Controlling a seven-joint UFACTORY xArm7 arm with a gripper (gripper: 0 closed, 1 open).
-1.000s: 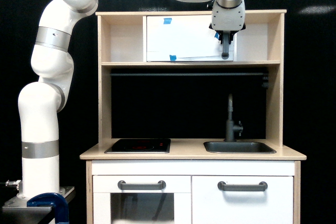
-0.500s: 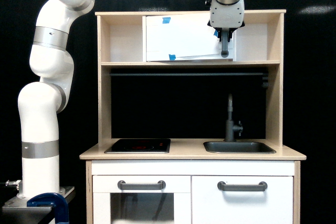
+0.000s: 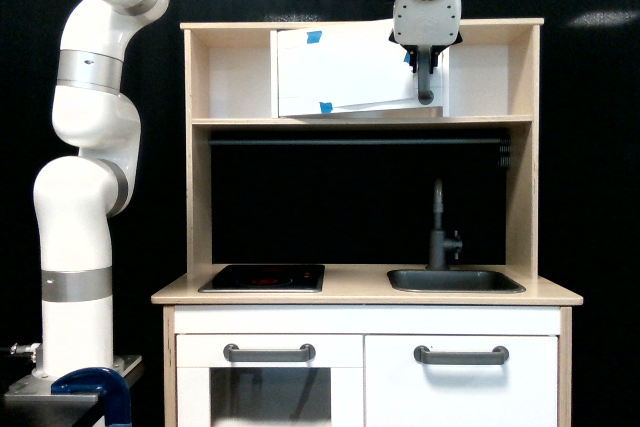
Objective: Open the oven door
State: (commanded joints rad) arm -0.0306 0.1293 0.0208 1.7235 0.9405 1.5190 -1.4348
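On the top shelf, the gripper (image 3: 426, 65) clasps the grey bar handle (image 3: 427, 82) — flat white oven door (image 3: 345, 72) tilted ajar.

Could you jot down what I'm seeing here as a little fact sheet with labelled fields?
setting: toy play kitchen against a black backdrop
robot: one white arm at the exterior view's left
gripper: at the oven door's vertical grey handle; open or shut cannot be told
oven door: white upper panel with blue tape, swung slightly ajar
counter: black hob, sink, dark faucet
below: two white doors with horizontal grey handles, shut
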